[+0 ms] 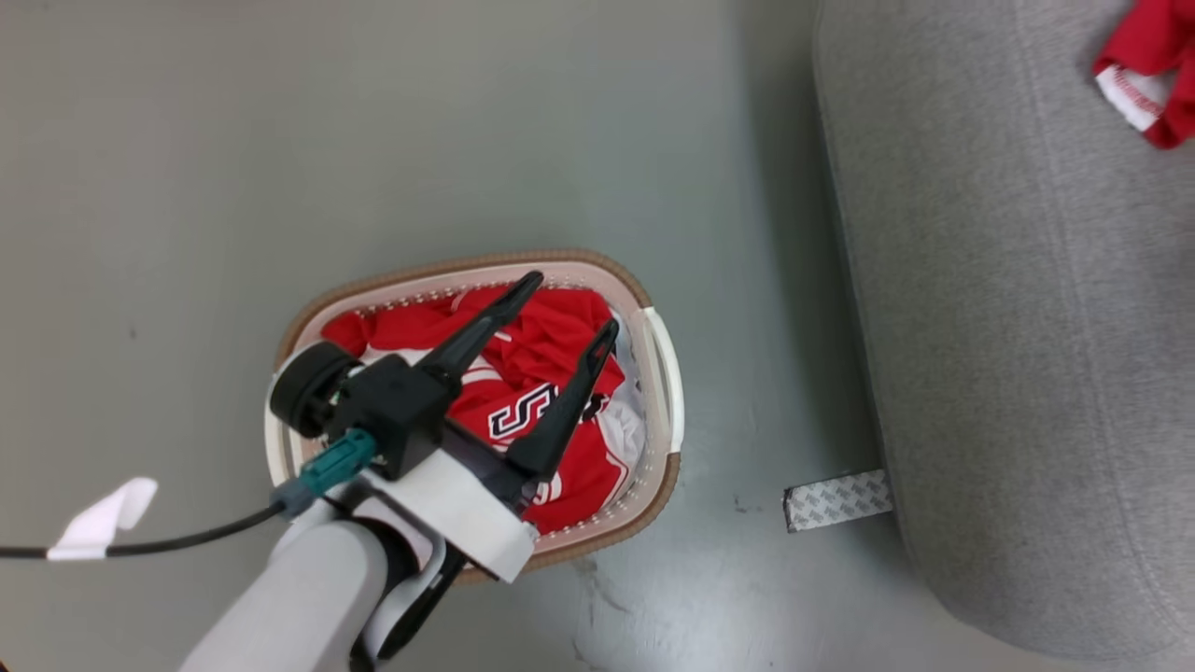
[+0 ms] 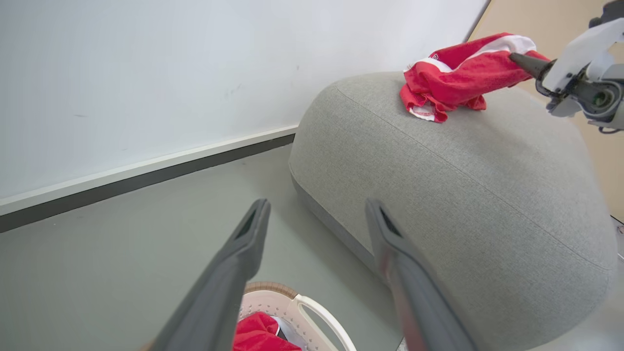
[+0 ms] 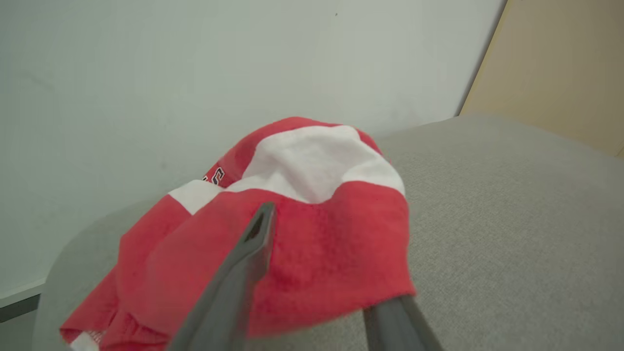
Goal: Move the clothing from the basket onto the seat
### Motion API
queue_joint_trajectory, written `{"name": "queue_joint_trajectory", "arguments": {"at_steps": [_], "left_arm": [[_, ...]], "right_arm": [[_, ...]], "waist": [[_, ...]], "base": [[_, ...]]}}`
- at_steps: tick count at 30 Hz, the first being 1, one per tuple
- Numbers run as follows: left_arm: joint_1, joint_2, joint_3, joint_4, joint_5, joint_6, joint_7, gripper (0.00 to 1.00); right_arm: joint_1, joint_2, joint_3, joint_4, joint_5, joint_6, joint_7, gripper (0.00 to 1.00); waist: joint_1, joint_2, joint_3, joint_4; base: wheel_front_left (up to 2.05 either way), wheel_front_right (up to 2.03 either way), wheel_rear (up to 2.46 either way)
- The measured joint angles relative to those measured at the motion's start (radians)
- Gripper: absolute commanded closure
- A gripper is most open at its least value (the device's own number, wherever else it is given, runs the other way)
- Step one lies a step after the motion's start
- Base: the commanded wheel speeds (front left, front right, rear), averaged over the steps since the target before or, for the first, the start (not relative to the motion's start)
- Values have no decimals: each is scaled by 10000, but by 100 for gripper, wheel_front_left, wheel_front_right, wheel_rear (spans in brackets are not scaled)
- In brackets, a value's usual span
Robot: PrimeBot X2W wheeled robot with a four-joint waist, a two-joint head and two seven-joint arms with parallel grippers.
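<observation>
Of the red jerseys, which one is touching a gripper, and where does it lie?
The jersey draped across the open right gripper, resting on the grey sofa. The other jerseys lie in the basket, under the open left gripper.

Bare floor (image 1: 373, 140) separates basket (image 1: 560, 261) from sofa (image 1: 1008, 327); the basket's top lies open, jerseys (image 1: 551, 345) heaped inside, the left gripper (image 1: 572, 301) hanging above.

Left arm: pale grey forearm (image 1: 308, 597), white wrist block (image 1: 467, 513), black body (image 1: 397, 411). Left tool (image 1: 572, 301): two long dark tapered fingers (image 2: 234, 273), with a slot near each tip. Black round drum (image 1: 303, 387) on the side. Teal connector (image 1: 336, 464) feeds a black cable (image 1: 177, 539) with a white tape tag (image 1: 103, 518). Right tool (image 2: 521, 61): dark finger, white bracket (image 2: 585, 46), grey round joint (image 2: 602, 97).
</observation>
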Motion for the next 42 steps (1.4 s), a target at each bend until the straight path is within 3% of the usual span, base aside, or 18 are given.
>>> {"name": "queue_joint_trajectory", "arguments": {"at_steps": [6,15,21,27,30,36,42], "left_arm": [[477,-59,343,192,-456,192,-677,0],[1565,-121,700,771,-702,600,-1831,0],[2276,-389,917,1308,-788,880,-2314,0],[3130,-959,1774,1392,-826,1411,-2483,0],[3671,-1183,2238,1246,-456,1452,-2487,0],[4841,-1653,3162,1085,244,1252,-2495,0],[5767,-2173,3981,1139,673,869,-2495,0]], "right_arm": [[1471,593,671,-516,454,0,-176,0],[4604,1496,1866,-4209,970,0,-188,0],[6171,1747,2917,-5912,483,0,-192,0],[7326,1837,4314,-6541,69,0,-205,0],[7752,1877,4953,-6661,73,0,-217,0],[8425,1931,6178,-6249,355,0,-219,0],[9025,1962,6598,-5954,337,2,-219,0]], "waist": [[0,0,-601,-173],[-3,-1,-1772,-138],[-3,-1,-2707,101],[-4,0,-3631,517],[-4,-1,-4049,758],[-5,0,-4897,1132],[-5,0,-5608,1406]], "base": [[0,0,0],[0,0,0],[0,0,0],[0,0,0],[0,0,0],[0,0,0],[0,0,0]]}}
